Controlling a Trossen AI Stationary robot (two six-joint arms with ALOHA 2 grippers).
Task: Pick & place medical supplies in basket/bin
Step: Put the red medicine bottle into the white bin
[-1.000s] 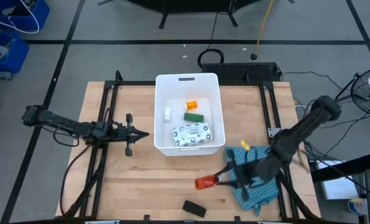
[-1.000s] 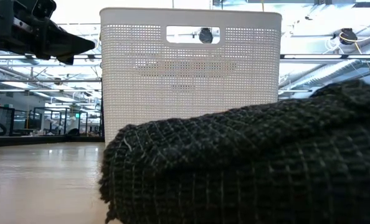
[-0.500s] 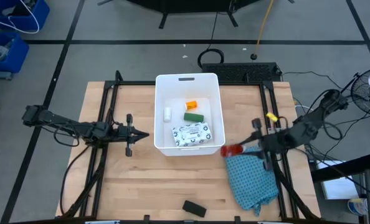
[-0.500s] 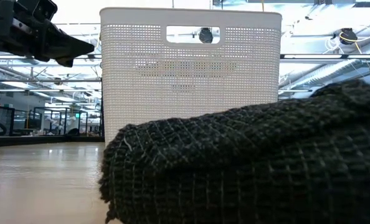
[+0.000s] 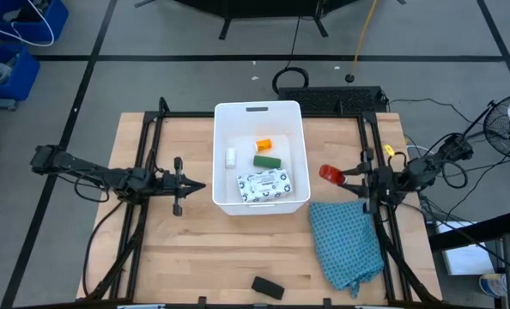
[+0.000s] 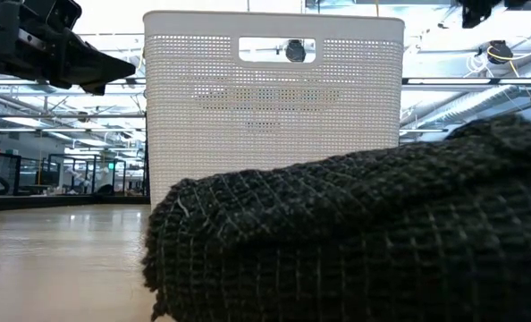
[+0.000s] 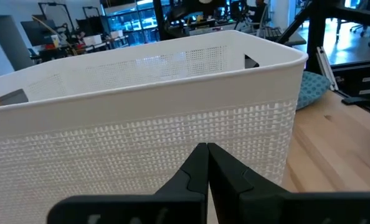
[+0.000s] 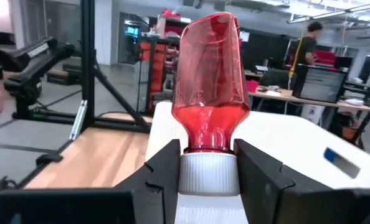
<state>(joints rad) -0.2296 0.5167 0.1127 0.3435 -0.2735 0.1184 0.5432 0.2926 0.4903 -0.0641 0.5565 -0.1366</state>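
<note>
The white bin [image 5: 260,112] stands mid-table and holds a white packet [image 5: 262,184], a green oblong [image 5: 266,160], an orange vial [image 5: 263,145] and a small white cylinder [image 5: 230,157]. My right gripper [image 5: 344,179] hovers just right of the bin, shut on a red tube [image 5: 329,174]. A black oblong [image 5: 268,287] lies flat near the front edge. My left gripper [image 5: 202,184] waits shut, left of the bin and facing its wall [image 7: 141,124]. My right gripper pinches the red tube's white cap [image 8: 208,175] between its two fingers [image 8: 165,171]. The fingers lie level and point toward the table's left, at the bin. The red body [image 8: 211,87] sticks out ahead of the fingertips, clear of table and bin.
A teal checked cloth [image 5: 348,245] lies crumpled at the near right, and the black oblong fills the foreground of the low view [image 6: 355,233]. Black frame rails [image 5: 143,163] run along both sides of the table. Bare wood lies left of the black oblong.
My right gripper has carried the red tube from above the bare wood just left of the cloth toward the table's far edge and a little right, ending beside the bin's right wall. It has stayed shut on the tube. The cloth now shows uncovered.
</note>
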